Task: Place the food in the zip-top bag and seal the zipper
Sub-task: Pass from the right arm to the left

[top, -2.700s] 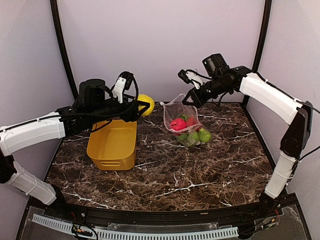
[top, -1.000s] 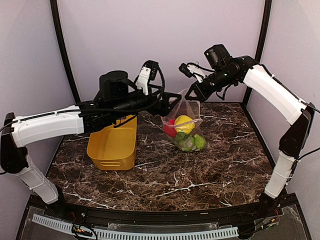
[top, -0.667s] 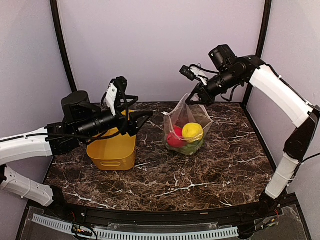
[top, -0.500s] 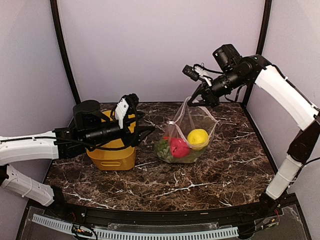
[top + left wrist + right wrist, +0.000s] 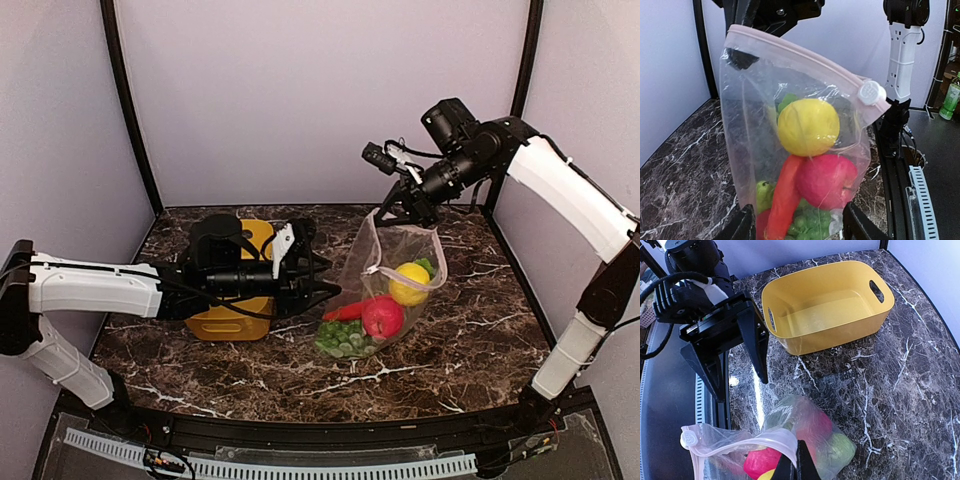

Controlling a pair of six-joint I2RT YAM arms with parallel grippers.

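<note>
Right gripper (image 5: 392, 210) clamps the zip-top bag (image 5: 385, 252) by its top corner; left gripper (image 5: 322, 278) gapes just beside it

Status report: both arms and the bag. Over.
Right fingers shut on zip-top bag top corner, bag held upright. Left fingers open, facing bag. Food inside; zipper seal unclear. Nothing between.
</note>
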